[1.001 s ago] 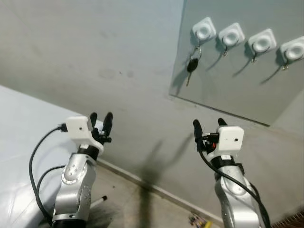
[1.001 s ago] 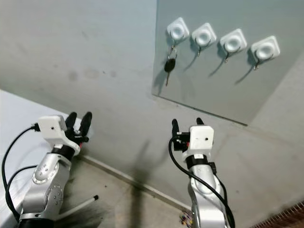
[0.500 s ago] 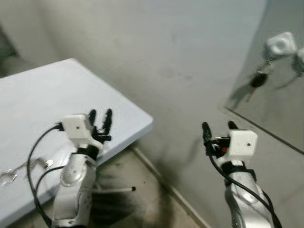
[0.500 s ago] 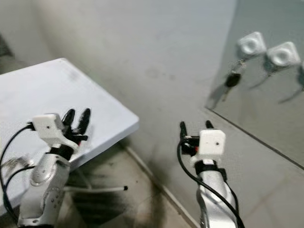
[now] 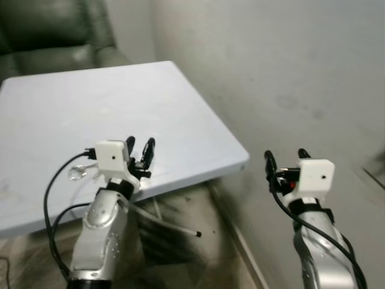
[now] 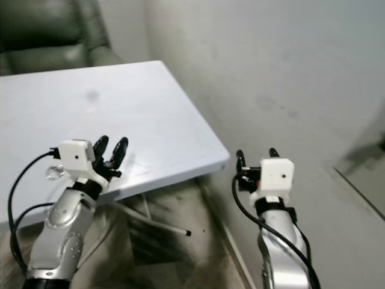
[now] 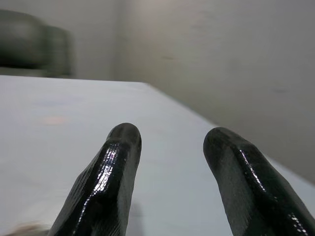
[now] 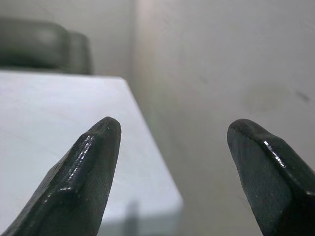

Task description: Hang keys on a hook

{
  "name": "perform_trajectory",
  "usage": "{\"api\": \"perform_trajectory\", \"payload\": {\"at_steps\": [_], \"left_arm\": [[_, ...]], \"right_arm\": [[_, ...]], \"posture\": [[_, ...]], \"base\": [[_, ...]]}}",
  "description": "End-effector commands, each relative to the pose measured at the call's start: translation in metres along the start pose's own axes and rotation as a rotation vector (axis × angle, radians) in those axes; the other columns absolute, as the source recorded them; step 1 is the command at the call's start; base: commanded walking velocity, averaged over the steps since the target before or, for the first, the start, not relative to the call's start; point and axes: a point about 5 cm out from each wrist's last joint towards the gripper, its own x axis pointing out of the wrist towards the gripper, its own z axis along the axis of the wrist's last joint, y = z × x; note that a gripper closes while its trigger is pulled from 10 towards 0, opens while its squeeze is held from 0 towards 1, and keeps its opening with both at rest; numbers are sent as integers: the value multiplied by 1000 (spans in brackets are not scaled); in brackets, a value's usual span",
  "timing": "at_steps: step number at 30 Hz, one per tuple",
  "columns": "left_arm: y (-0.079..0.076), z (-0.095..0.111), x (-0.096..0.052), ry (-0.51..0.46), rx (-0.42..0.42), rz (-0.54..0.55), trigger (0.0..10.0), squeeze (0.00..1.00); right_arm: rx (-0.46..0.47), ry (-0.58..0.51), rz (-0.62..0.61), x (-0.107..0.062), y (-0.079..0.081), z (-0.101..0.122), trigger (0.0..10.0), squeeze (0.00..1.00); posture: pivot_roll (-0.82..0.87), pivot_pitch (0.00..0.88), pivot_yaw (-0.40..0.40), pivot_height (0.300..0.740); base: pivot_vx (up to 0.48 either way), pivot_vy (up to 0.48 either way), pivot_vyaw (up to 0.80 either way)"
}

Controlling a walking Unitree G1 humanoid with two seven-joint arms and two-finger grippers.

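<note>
Left gripper [image 5: 139, 146] jaws apart, nothing between them, hovering over the near edge of the white table [image 5: 120, 108], lower left of the left eye frame; the left wrist view has both black fingers [image 7: 106, 182] spread with bare tabletop beyond. Right gripper [image 5: 285, 159] jaws also apart and empty, lower right of frame, held in front of the grey wall [image 5: 289, 66], off the table's corner. Task thing: a small glinting object, probably the keys [image 5: 77, 173], lies on the tabletop just beside the left wrist camera block, partly hidden by that block; too small and blurred to confirm ring or key shape. No hook visible from here, but the hooks seen earlier are on the wall to the right. Dark green armchair [image 5: 54, 30] sits behind the table, upper left. A thin white table leg stands under the table edge, centre bottom. Step in hand, by my read: reach and pick up the keys. To do it well, swing the left gripper back toward the glint rather than forward, drop the fingers low and flat to the tabletop, close on the ring rather than a loose blade so it dangles free for hanging. Watch the cable doesn't drag the keys off the edge.
</note>
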Motion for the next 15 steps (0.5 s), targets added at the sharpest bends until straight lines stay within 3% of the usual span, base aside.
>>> {"api": "perform_trajectory", "payload": {"at_steps": [1, 15], "left_arm": [[-5, 3, 3, -21, -7, -18, 10000, 0], [-1, 3, 12, -15, -7, -53, 10000, 0]], "right_arm": [[-4, 24, -33, -1, -12, -5, 10000, 0], [25, 3, 40, 10, -1, -3, 10000, 0]], "posture": [[-90, 0, -24, 740], [-67, 0, -40, 740]], "base": [[0, 0, 800], [0, 0, 800]]}}
